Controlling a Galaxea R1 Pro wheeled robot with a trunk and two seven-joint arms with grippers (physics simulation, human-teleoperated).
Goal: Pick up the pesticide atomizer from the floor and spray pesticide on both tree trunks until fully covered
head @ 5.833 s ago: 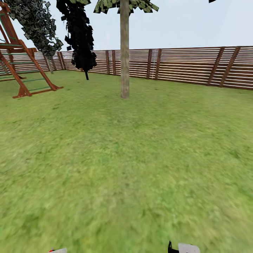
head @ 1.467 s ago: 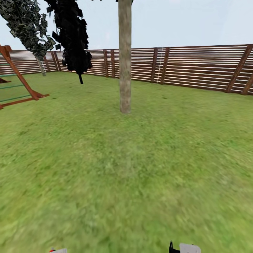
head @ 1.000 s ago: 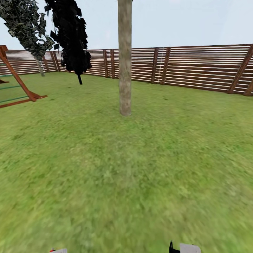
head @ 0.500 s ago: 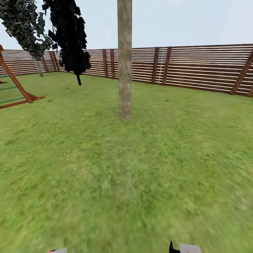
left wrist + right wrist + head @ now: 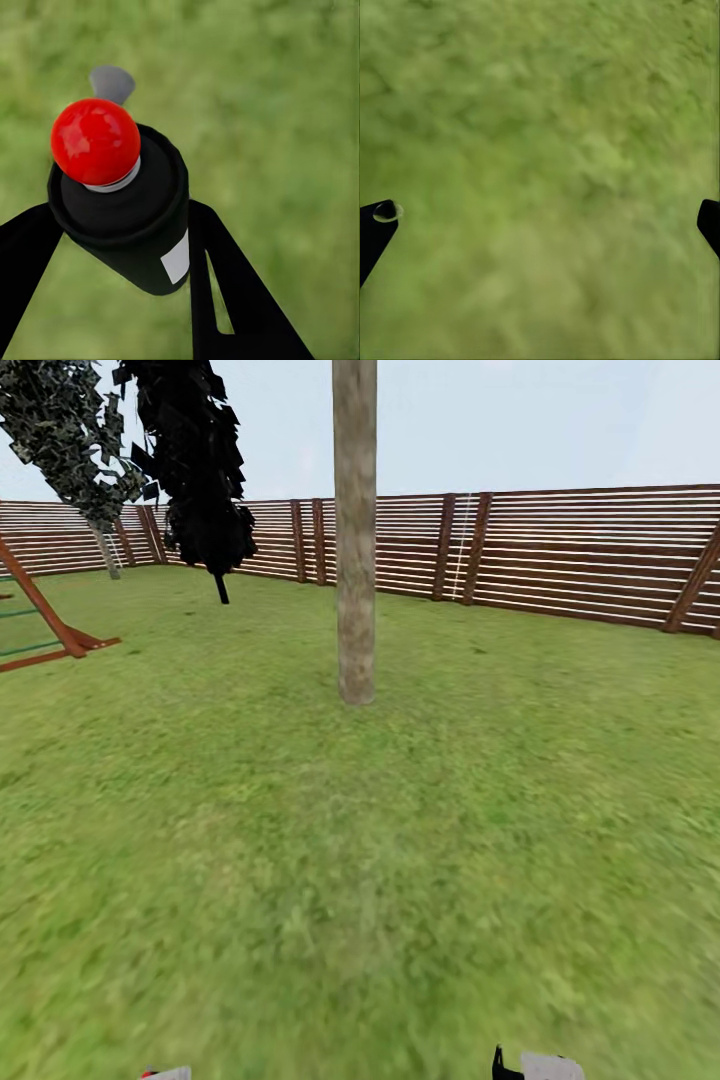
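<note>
Lawn (image 5: 400,860) ringed by fence (image 5: 580,560); trunk (image 5: 355,560) ahead. Left gripper (image 5: 124,225) fingers (image 5: 232,292) hold atomizer (image 5: 120,202); right gripper (image 5: 544,221) fingers (image 5: 373,225) spread wide.

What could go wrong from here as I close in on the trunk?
The tree trunk stands some way off across the lawn; spraying now may fall short. The atomizer sits between the left gripper fingers with its red tip facing the wrist camera, so the aim is hard to judge.

The left gripper (image 5: 112,225) is clamped around a black-bodied sprayer (image 5: 124,202); the right gripper (image 5: 540,225) is held wide apart, with nothing between its fingertips.
</note>
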